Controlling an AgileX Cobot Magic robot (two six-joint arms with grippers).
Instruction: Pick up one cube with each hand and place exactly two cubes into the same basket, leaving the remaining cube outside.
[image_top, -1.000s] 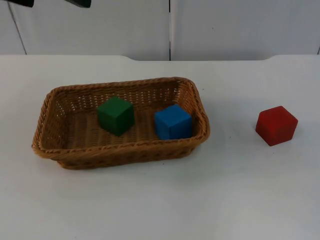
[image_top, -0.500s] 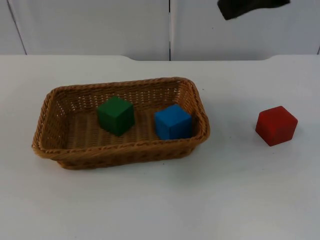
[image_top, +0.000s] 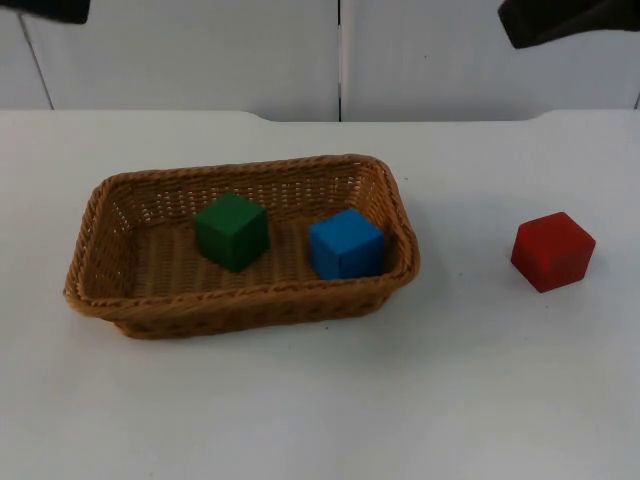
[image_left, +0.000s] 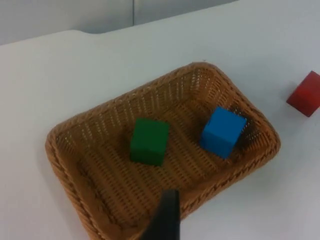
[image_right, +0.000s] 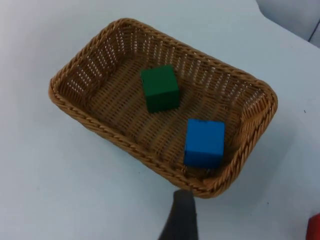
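Sitting in the basket (image_top: 100, 290), green cube (image_top: 232, 231) and blue cube (image_top: 346, 244); jaws' opening unclear.

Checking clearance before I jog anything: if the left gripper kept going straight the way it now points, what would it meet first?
Most likely the near rim of the basket, or the woven floor just inside it, short of the green cube. Depth is unclear, so treat this as a guess.
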